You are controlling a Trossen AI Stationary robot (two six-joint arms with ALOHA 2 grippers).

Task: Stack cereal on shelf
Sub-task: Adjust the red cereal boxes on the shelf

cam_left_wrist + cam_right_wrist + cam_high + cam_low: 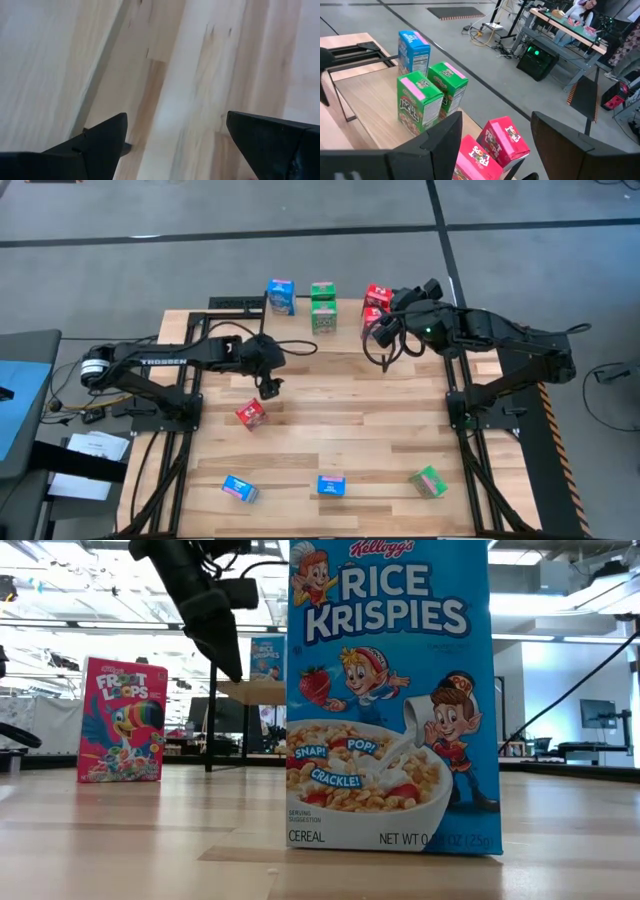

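- the slatted wooden tabletop (330,430) stands on a grey floor; the right wrist view shows a workbench with gear and a seated person in the room beyond.
- nearest the front edge lie a blue box (239,489) at the left, a second blue box (331,486) in the middle and a green box (428,481) at the right; the low view reads "kellogg's rice krispies", "snap! pop! crackle!", "cereal" and a partly legible net weight on the rice krispies box (392,695) just before it.
- mid-table a red box (250,413) reads "froot loops" in the low view, and the left gripper (270,388) hovers just beside it with fingers spread wide and nothing between them; if it drops off-centre, a finger could clip the box and tip or shove it.
- at the far edge the shelf (330,315) carries a blue box on the shelf (281,296), two green boxes (322,307) and two red boxes (377,302), whose fronts read "froot loops" from the right wrist.
- the right gripper (378,332) hangs at those red boxes, fingers apart and holding nothing; a careless move there could knock them off the shelf.
- the green boxes' print is too small to read surely.
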